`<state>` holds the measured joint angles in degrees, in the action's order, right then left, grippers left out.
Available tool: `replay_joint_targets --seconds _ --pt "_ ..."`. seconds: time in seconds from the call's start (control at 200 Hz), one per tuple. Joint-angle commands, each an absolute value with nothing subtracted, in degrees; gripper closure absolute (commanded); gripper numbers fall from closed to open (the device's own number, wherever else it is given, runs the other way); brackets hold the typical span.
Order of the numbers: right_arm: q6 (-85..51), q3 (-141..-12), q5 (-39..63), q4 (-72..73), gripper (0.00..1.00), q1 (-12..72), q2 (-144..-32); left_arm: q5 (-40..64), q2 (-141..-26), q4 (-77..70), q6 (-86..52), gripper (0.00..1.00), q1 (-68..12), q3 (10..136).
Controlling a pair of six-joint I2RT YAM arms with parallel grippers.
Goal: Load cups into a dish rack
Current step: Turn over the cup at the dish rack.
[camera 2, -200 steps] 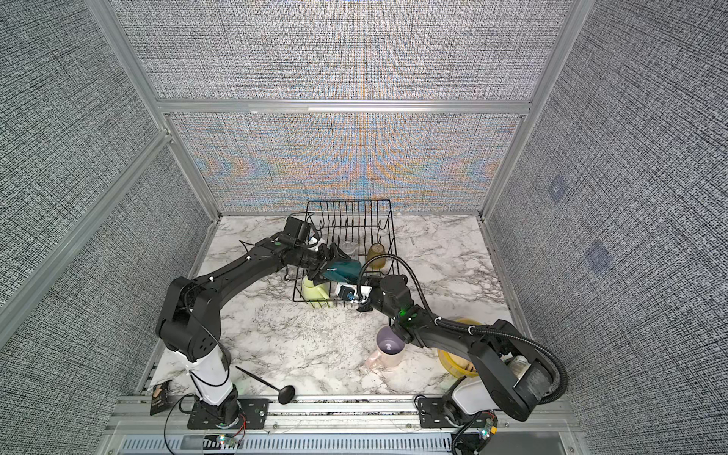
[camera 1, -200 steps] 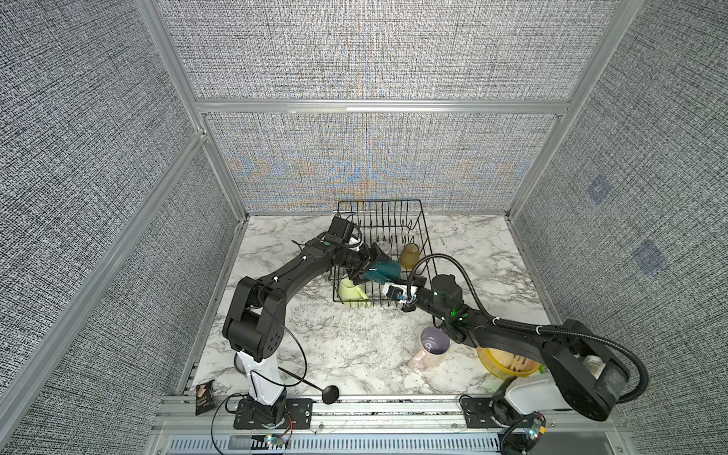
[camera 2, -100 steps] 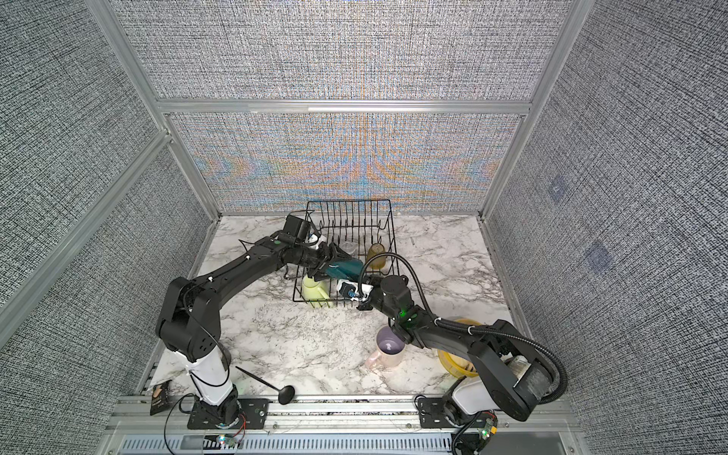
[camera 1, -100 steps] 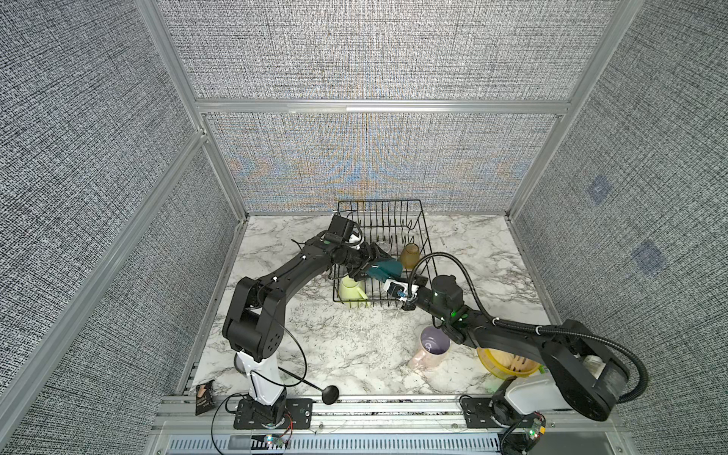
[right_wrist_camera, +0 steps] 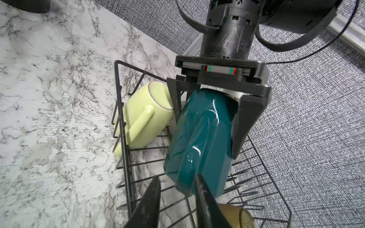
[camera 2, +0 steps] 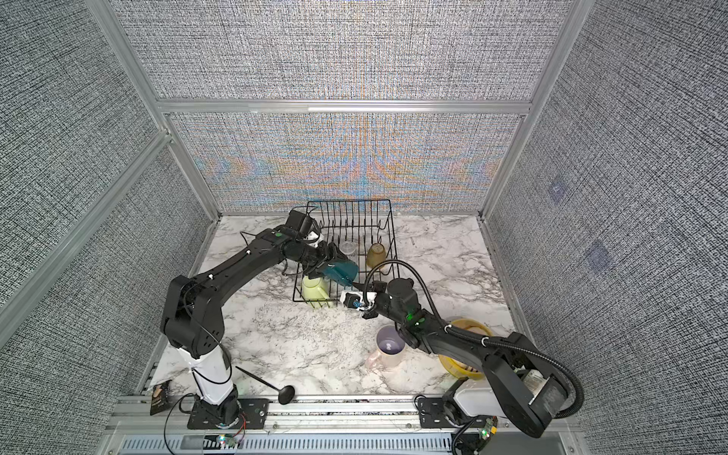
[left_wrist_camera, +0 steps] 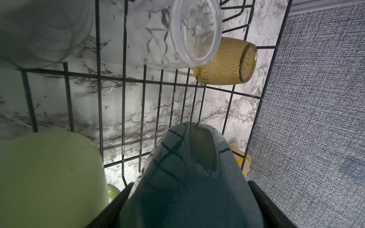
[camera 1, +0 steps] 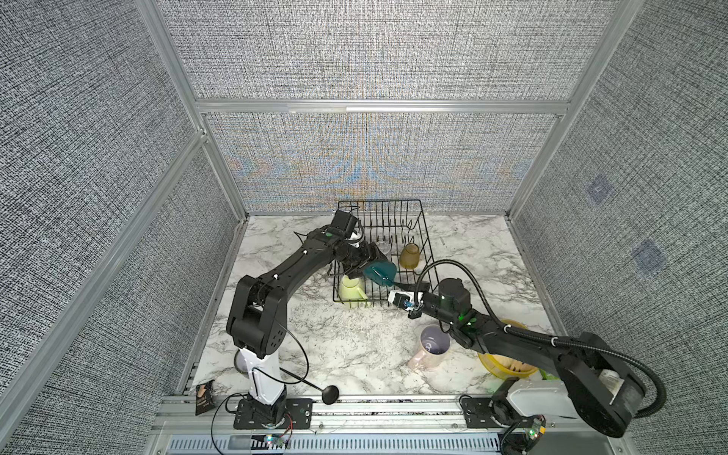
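The dark teal mug (camera 1: 380, 272) is hanging tilted above the near half of the dish rack (camera 1: 380, 201), not resting on its wires. The left gripper (camera 1: 370, 262) is grasping it: in the right wrist view the jaws are pressing on opposite sides of the mug's (right_wrist_camera: 199, 142) body. The right gripper (camera 1: 396, 283) is reaching in from the rack's near side. Its jaws are standing parted at the mug's lower end, with a clear gap between them in the right wrist view (right_wrist_camera: 177, 177); whether one finger is touching the glaze I cannot tell.

Just beside the teal mug, the pale yellow-green mug (camera 1: 350, 287) is leaning in the rack's near corner on the left arm's side. Farther back in the rack, the clear glass (camera 1: 382, 247) and the amber tumbler (camera 1: 409, 256) are sitting near each other. Outside the rack, the pink mug (camera 1: 431, 346) is standing upright on the marble desk (camera 1: 354, 354) beside the right arm. The yellow steamer basket (camera 1: 508, 362) is lying partly hidden behind that arm.
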<state>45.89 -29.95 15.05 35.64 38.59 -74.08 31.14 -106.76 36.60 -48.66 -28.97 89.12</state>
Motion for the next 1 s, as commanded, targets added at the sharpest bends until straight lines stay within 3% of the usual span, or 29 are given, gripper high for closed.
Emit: replay_joint_targets --seconds 0.0,0.1,0.38,0.455,0.565,0.995 --pt "42.87 -29.30 16.21 33.25 0.62 38.20 -70.79 28.38 -107.66 39.97 -44.07 0.61 -29.77 92.20" --pt "38.39 -27.53 20.67 31.41 0.54 36.80 -65.72 24.34 -109.46 45.09 -40.70 0.61 -30.95 96.72" --pt "20.53 -22.87 31.74 39.79 0.52 28.45 -56.73 13.69 -112.99 54.26 -34.98 0.61 -35.12 103.62" --pt "13.55 -22.37 25.75 42.75 0.46 26.89 -55.72 11.42 -113.54 56.97 -33.49 0.60 -36.14 106.03" --pt "2.09 -24.45 8.81 36.33 0.32 25.22 -52.45 8.74 -115.60 58.42 -32.31 0.60 -37.48 108.03" --pt "2.28 -25.15 6.18 27.26 0.31 23.35 -48.50 4.96 -120.69 56.36 -35.65 0.59 -39.09 110.98"
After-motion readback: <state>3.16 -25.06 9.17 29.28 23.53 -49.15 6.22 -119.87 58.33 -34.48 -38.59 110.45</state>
